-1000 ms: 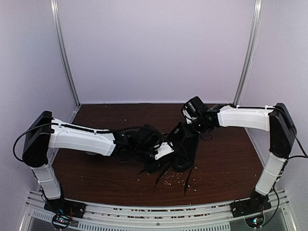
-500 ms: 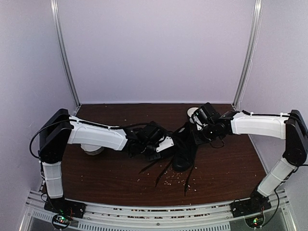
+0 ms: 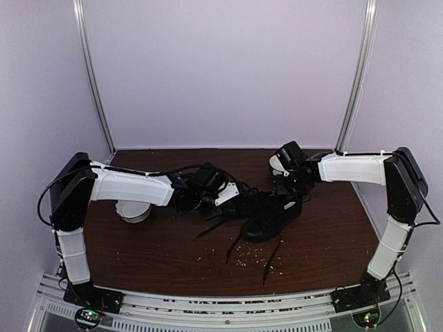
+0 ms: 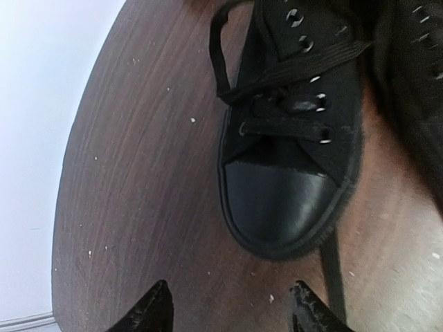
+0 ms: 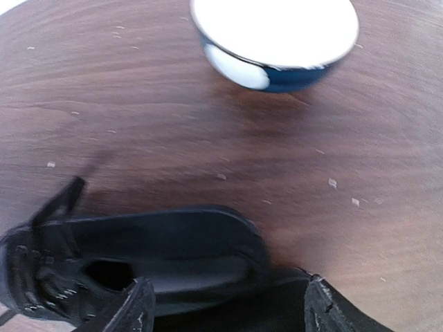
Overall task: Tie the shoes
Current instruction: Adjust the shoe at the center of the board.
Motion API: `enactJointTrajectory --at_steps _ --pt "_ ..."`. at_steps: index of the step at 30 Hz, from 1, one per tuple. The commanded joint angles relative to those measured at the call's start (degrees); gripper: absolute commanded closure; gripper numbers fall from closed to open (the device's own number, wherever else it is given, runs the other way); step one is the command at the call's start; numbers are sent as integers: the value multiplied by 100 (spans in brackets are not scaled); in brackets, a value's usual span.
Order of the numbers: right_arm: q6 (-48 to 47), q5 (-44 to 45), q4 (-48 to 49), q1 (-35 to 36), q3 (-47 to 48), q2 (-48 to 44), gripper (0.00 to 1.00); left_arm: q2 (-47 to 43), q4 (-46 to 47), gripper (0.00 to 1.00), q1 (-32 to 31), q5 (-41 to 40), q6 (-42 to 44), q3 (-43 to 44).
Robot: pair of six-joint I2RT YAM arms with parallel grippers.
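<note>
Right gripper (image 5: pixel 228 304) has spread its fingers over the last second and the left gripper (image 4: pixel 232 311) has drawn back leftward; both now show jaws apart, nothing visibly held. Shoes (image 3: pixel 270 220) lie together just on the arms' side of the white bowl (image 5: pixel 277 31), with the left gripper over one toe cap (image 4: pixel 280 200) further left of that bowl and the laces (image 3: pixel 270 259) trailing loose. Judged: between grasps, no knot begun; the next move needs each gripper to pinch one lace end.
</note>
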Motion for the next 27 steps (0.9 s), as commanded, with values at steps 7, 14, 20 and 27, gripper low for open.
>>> enactJointTrajectory --at_steps 7,14,20,27 --pt "311 1091 -453 74 -648 -1238 7 -896 -234 37 -356 1515 -181 -305" --pt "600 246 90 -194 -1111 -1067 0 14 -731 39 -389 1114 -382 691" --pt "618 -218 260 -252 -788 -447 17 564 -769 40 -687 764 120 1036" --pt "576 -855 584 -113 -969 -200 41 935 -914 42 -888 1095 286 1291"
